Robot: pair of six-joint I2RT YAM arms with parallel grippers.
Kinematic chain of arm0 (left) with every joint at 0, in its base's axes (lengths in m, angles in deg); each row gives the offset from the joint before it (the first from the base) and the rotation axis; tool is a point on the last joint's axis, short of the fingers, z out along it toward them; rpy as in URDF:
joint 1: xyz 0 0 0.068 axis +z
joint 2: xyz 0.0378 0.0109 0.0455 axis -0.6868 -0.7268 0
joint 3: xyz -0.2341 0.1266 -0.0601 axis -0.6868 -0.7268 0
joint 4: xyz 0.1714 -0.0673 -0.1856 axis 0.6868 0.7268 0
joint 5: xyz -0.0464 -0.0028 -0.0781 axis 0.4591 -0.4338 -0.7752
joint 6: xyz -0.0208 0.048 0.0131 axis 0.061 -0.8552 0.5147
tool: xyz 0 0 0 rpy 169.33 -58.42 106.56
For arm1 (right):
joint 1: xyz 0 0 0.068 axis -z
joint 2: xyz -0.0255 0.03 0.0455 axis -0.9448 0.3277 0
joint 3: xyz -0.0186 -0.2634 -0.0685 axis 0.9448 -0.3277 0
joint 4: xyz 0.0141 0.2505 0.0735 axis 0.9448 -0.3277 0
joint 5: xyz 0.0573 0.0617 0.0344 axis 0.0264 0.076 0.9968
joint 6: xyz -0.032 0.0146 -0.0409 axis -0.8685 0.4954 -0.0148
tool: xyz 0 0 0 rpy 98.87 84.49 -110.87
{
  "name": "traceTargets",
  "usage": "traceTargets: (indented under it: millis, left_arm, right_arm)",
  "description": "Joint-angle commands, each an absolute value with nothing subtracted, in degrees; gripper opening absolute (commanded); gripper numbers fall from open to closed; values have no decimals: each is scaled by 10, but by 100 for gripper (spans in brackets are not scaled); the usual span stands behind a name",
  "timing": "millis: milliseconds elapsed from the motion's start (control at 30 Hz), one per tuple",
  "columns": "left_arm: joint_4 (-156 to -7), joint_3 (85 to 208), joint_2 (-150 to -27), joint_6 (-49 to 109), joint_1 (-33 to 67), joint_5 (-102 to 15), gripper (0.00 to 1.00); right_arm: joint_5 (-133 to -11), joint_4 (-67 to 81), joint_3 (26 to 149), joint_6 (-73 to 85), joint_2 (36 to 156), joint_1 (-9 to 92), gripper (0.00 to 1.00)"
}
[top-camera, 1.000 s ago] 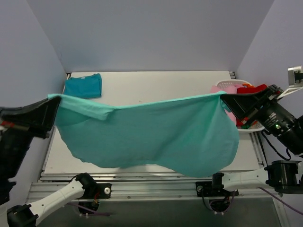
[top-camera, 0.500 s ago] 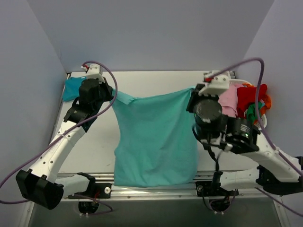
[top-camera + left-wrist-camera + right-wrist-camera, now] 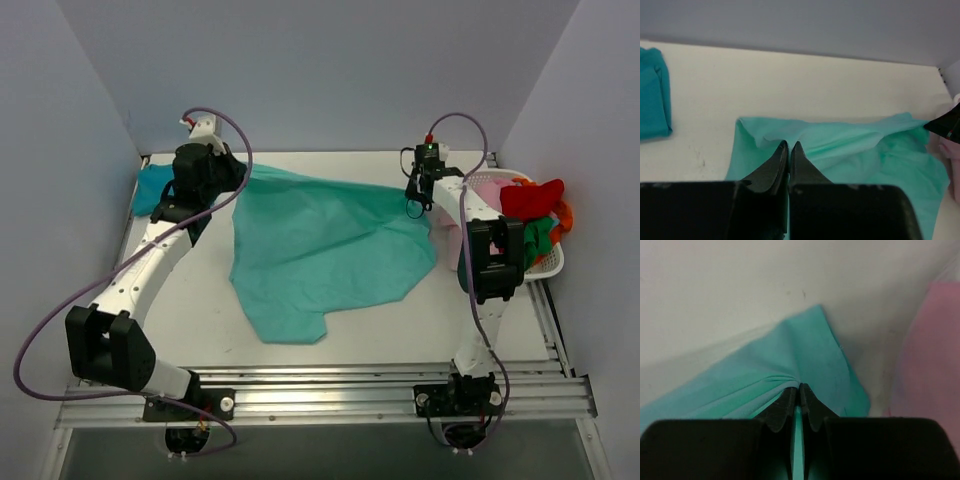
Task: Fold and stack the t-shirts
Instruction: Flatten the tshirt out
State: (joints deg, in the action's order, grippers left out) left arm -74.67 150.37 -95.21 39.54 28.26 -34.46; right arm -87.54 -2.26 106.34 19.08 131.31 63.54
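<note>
Lying far left: folded teal-blue t-shirt (image 3: 175, 186), apart from the arms.
Left gripper (image 3: 789, 145): fingers pinched shut on the turquoise t-shirt (image 3: 330, 250)'s back corner.
Turquoise t-shirt: rumpled mid-table (image 3: 330, 170); uneven pulling could bunch it.
Right gripper (image 3: 800, 389): clamped on the opposite corner, beside the pink garment (image 3: 930, 350); could snag it.

light turquoise t-shirt (image 3: 330, 250), teal-blue t-shirt (image 3: 150, 190), pink garment (image 3: 488, 190), red garment (image 3: 530, 196)
</note>
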Motion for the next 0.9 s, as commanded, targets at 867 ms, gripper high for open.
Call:
traceTargets:
  millis: [867]
  left_arm:
    - [-731, 1551, -475, 400, 167, -493, 2]
  right_arm:
    - [-710, 8, 1104, 80, 638, 449, 0]
